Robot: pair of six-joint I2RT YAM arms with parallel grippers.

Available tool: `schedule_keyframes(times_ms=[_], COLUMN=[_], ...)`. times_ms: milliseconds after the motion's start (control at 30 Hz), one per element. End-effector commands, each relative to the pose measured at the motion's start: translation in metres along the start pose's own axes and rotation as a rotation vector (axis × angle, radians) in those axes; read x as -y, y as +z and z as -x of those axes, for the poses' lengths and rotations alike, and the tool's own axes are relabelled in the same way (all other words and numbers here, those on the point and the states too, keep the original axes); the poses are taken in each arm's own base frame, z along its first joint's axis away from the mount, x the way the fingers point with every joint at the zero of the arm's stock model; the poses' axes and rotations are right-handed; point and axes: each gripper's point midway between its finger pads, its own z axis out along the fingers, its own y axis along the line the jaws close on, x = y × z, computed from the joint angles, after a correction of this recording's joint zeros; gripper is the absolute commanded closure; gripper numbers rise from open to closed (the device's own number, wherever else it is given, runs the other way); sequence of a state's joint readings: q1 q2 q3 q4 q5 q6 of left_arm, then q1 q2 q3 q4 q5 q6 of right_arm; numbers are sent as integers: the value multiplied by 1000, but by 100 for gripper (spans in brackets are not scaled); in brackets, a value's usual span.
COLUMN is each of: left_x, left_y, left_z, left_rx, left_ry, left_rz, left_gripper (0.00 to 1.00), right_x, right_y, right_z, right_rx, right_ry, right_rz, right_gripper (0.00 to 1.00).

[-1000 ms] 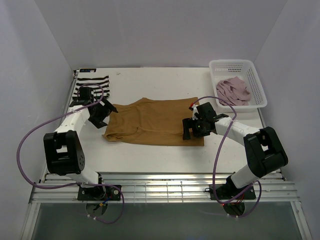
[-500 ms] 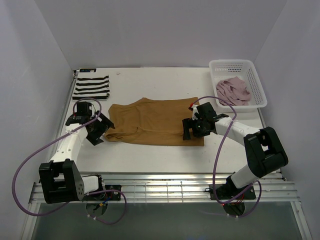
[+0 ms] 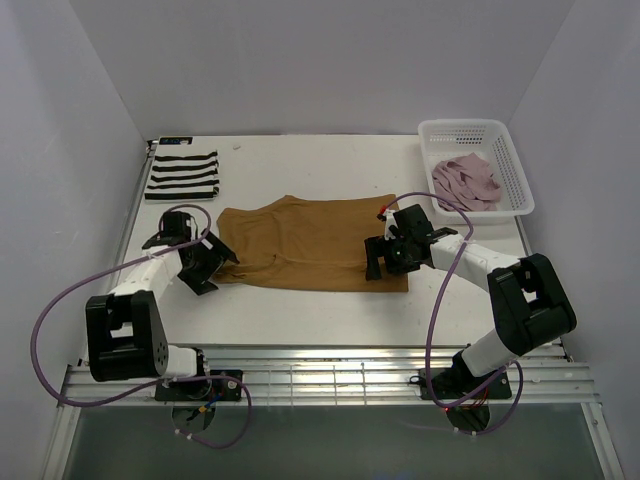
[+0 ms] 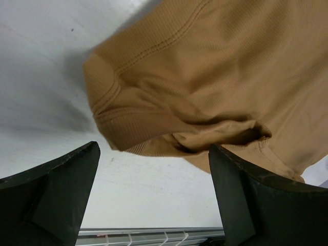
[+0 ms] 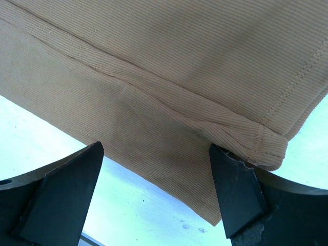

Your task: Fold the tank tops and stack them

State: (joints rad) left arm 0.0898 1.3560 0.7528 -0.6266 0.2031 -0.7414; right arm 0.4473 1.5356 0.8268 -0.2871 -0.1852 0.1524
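One folded, two left: black-and-white striped cloth top [image 3: 182, 174] sits back-left of the spread tan-brown cloth top [image 3: 305, 240], pale pink cloth top [image 3: 465, 178] in white mesh basket [image 3: 505, 140] back-right, your left pincer [image 3: 200, 265] and right pincer [image 3: 385, 255] released at its left and right ends.

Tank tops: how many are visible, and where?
3: the striped top folded at the far-left corner, the tan top spread mid-table, the pink top bunched in the basket; another could hide beneath it.
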Motion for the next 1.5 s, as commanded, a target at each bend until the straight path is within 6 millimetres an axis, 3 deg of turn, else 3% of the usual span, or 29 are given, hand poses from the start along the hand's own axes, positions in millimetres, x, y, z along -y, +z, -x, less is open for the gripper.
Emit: schedule_keyframes(times_ms=[0, 267, 633, 967, 1167, 1233, 1267, 1333, 1367, 1467], left_x=[33, 59, 75, 71, 39, 23, 19, 7, 3, -4], left_y=[-3, 13, 7, 17, 25, 28, 28, 29, 29, 29], left_z=[28, 33, 37, 52, 65, 62, 61, 56, 56, 56], left_rx=[82, 6, -50, -57, 8, 5, 4, -2, 6, 8], left_ry=[31, 21, 56, 58, -4, -19, -20, -29, -31, -44], left_rz=[-121, -204, -232, -153, 25, 94, 113, 156, 177, 210], left_gripper=[2, 2, 2, 2, 2, 14, 29, 37, 48, 68], right_x=[-2, 0, 4, 7, 10, 11, 13, 13, 13, 13], right_y=[-4, -4, -2, 0, 4, 4, 3, 3, 3, 3], right_z=[10, 10, 9, 9, 6, 6, 6, 7, 6, 7], right_rx=[34, 34, 21, 12, -4, -5, -4, -2, -4, -2], right_ry=[-22, -23, -23, -25, -21, -21, -20, -20, -21, -18], right_rz=[2, -7, -30, -43, -56, -63, -69, -72, -72, -72], right_gripper=[10, 10, 10, 10, 10, 10, 10, 10, 10, 10])
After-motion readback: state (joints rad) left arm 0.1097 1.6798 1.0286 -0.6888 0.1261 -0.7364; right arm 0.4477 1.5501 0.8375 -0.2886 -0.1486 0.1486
